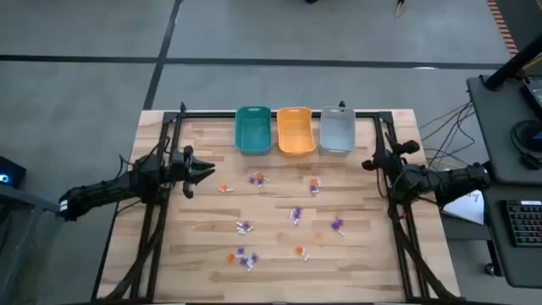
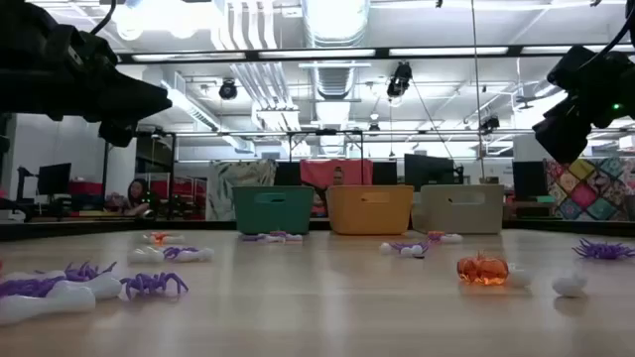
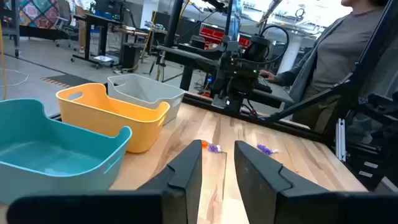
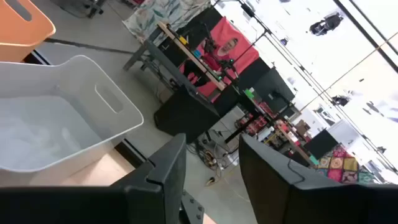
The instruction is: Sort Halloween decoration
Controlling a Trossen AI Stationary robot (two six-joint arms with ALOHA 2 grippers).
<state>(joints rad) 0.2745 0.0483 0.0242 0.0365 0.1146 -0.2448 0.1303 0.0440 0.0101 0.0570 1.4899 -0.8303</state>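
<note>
Small orange, purple and white Halloween trinkets (image 1: pixel 296 215) lie scattered over the wooden table (image 1: pixel 364 263); in the low view an orange pumpkin (image 2: pixel 482 269) and purple spiders (image 2: pixel 153 285) show up close. My left gripper (image 1: pixel 210 172) hovers open above the table's left side, its fingers (image 3: pixel 217 168) with a gap and nothing between them. My right gripper (image 1: pixel 368 163) hovers open at the right side, near the grey bin (image 4: pixel 56 124), also holding nothing.
Three bins stand in a row at the far edge: teal (image 1: pixel 253 130), orange (image 1: pixel 295 130) and grey (image 1: pixel 336 130). Black frame rails (image 1: pixel 161 169) run along both table sides. A person (image 3: pixel 348 56) stands beyond the right side.
</note>
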